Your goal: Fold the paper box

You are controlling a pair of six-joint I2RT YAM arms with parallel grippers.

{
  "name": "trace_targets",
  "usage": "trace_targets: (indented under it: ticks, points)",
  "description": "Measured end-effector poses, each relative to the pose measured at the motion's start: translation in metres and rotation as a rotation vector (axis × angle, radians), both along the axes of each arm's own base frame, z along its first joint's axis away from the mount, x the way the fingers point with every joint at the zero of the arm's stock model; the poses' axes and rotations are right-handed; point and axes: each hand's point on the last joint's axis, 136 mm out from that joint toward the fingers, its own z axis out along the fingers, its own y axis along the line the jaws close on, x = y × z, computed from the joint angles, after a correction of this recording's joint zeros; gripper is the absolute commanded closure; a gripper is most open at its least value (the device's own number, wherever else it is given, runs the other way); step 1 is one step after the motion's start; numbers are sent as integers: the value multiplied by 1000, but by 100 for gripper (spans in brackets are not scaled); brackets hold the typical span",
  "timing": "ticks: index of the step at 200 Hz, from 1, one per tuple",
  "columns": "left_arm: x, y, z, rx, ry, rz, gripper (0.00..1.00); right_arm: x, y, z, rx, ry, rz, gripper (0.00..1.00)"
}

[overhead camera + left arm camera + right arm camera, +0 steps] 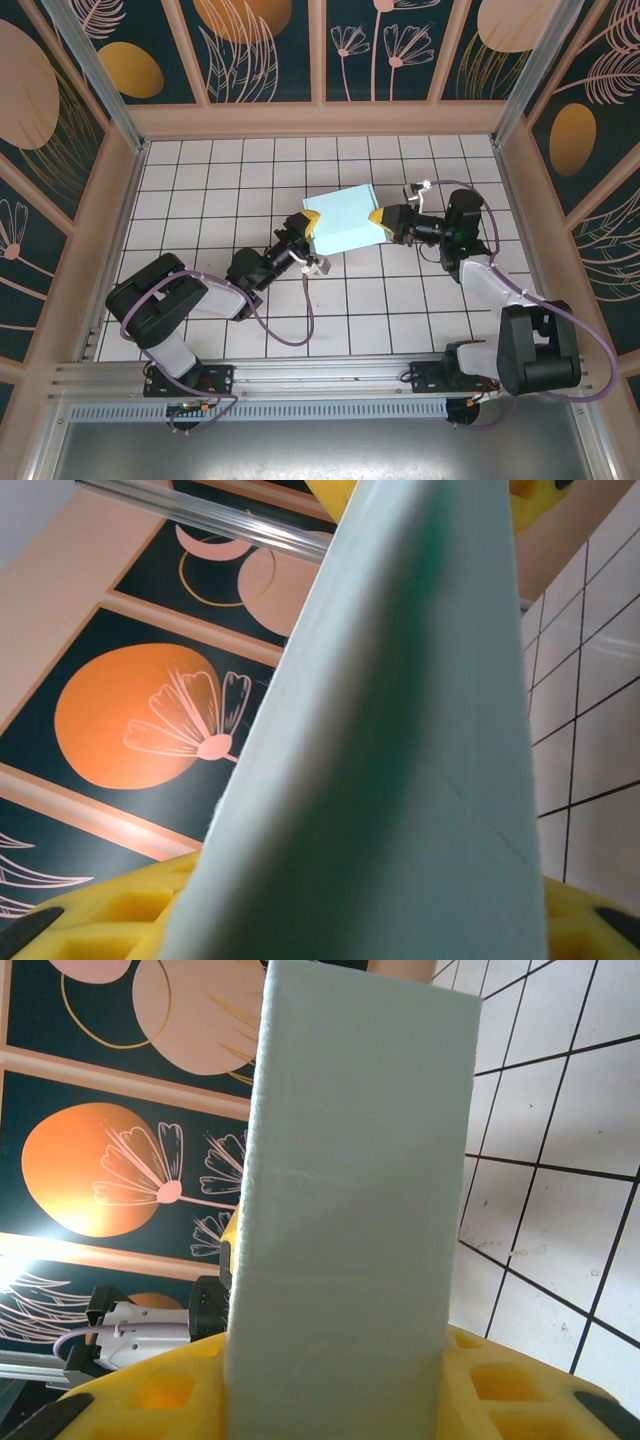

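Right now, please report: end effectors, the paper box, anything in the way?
Left end effector shut on paper box. Right end effector shut on opposite end. Box looks folded. Purple cable loops nearby, apart from box.

- nothing readable from where i stand: no words, numbers or brand marks.
- the paper box (342, 222) is plain mint card.
- the wall panels (260, 45) carry drawn flowers and orange discs, no lettering.

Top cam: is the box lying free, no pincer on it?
No, the left pincer clamps one end of the box and the right pincer the other.
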Motion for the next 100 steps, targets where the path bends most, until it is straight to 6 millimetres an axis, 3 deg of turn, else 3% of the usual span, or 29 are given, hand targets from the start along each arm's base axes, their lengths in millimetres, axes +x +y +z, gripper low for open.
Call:
trace_targets:
  ticks: [49,81,100]
  points:
    - [2,-1,-7,-21,80,-13,83,3,-1,-6,-8,37,-17,56]
    - [7,-4,-16,-64,209,-24,85,10,-3,-7,-21,13,-59,38]
    - [10,-5,-23,-115,320,-34,88,19,-7,-4,-38,-45,-109,34]
